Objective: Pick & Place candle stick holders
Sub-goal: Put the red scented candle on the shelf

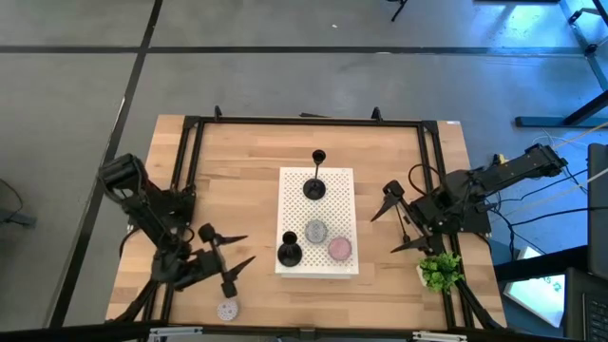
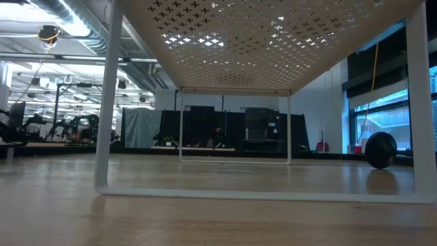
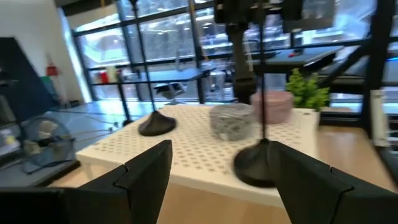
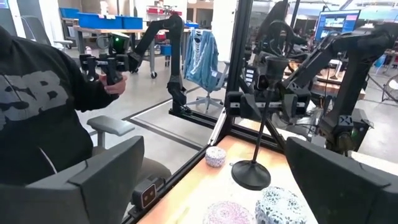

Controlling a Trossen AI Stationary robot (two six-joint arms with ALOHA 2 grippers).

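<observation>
We read the table (image 1: pixel 237 190) as a clock face in the high view, with the white perforated stand (image 1: pixel 342 185) at the centre.

Two candle stick holders appear on the stand. The first candle stick holder (image 1: pixel 314 186) stands at the 12 o'clock end of the stand, stem upright. The second candle stick holder (image 1: pixel 289 251) stands at the stand's 7 o'clock corner. In the left wrist view we see its base (image 3: pixel 258 167) near the stand's edge.

On the stand at about 6 o'clock sit a grey patterned jar (image 1: pixel 316 231) and, just beside it toward 5 o'clock, a pink jar (image 1: pixel 339 249). A small patterned disc (image 1: pixel 226 310) lies on the bare table at about 7 o'clock, well apart from the stand. A green plant (image 1: pixel 439 271) sits at the table's 4 o'clock edge.

The left gripper (image 1: pixel 235 251) hovers at 8 o'clock, near the second holder, fingers spread and empty. The right gripper (image 1: pixel 397 220) waits at 3 o'clock beside the stand, fingers spread wide and empty.

In the right wrist view we see a person (image 4: pixel 37 112) in a dark top beyond the table
</observation>
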